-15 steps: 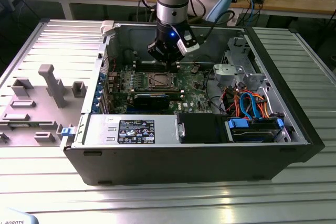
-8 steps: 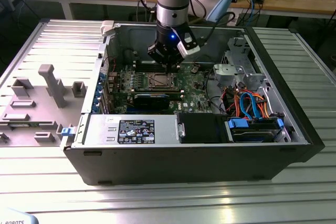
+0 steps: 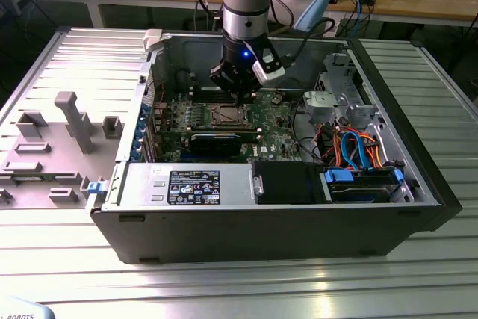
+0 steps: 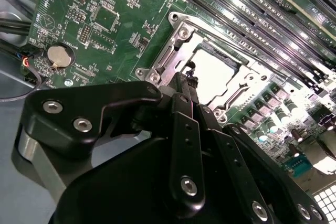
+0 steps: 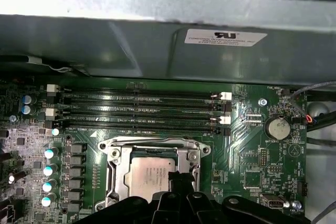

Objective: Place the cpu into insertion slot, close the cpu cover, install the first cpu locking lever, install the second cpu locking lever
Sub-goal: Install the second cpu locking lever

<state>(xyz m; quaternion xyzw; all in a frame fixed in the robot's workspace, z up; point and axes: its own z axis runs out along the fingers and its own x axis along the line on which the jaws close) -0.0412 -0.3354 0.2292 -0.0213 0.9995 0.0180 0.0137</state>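
Note:
The cpu (image 5: 148,176) lies flat in the insertion slot (image 3: 225,116) on the green motherboard, its dull silver top (image 4: 212,71) showing in both wrist views. The cpu cover (image 5: 116,167) is down around it as a silvery frame (image 4: 176,34). My gripper (image 3: 240,98) hangs just above the slot's edge nearest the exterior view's right. Its black fingers meet at one tip (image 4: 188,77) with nothing between them, right at the cpu's rim (image 5: 178,178). The fingers hide part of that side of the slot, but I can make out the locking levers.
Long memory slots (image 5: 142,109) run beside the socket, and a coin battery (image 5: 276,127) sits near them. The open case holds a black card (image 3: 216,140), a power supply (image 3: 187,184) and a drive bay with blue and orange cables (image 3: 358,151). A grey fixture plate (image 3: 52,140) lies at the exterior view's left.

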